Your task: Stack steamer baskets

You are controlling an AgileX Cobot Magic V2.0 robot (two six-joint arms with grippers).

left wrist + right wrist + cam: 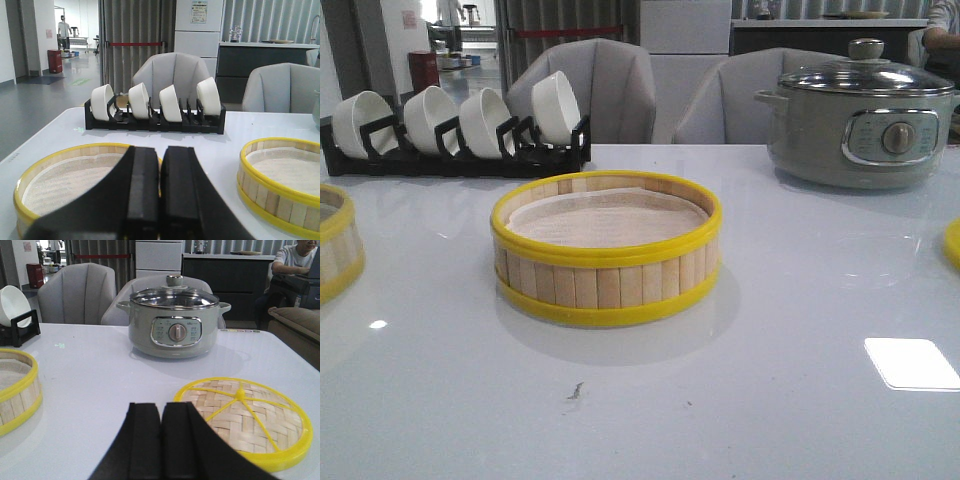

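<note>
Two steamer baskets on the white desk [800, 300], taken relative to the middle steamer basket [606, 252]. Left of it, at the front view's edge and only partly shown, a second steamer basket [337, 252], well apart, bare desk between them. Behind and left of the middle basket, a black bowl rack [460, 155] with four white bowls on edge, near the desk's far edge. Behind and right, a grey cooking pot [860, 125] with glass lid, also by the far edge. Far right, a yellow sliver only in the front view; shown whole from the right wrist as a woven lid [250, 422] flat on the desk. Open desk in front of the middle basket.

Left pincer [160, 200] clenched on nothing, just over the left basket, seen only from its wrist. Right pincer [161, 440] likewise clenched and empty, beside the woven lid.
</note>
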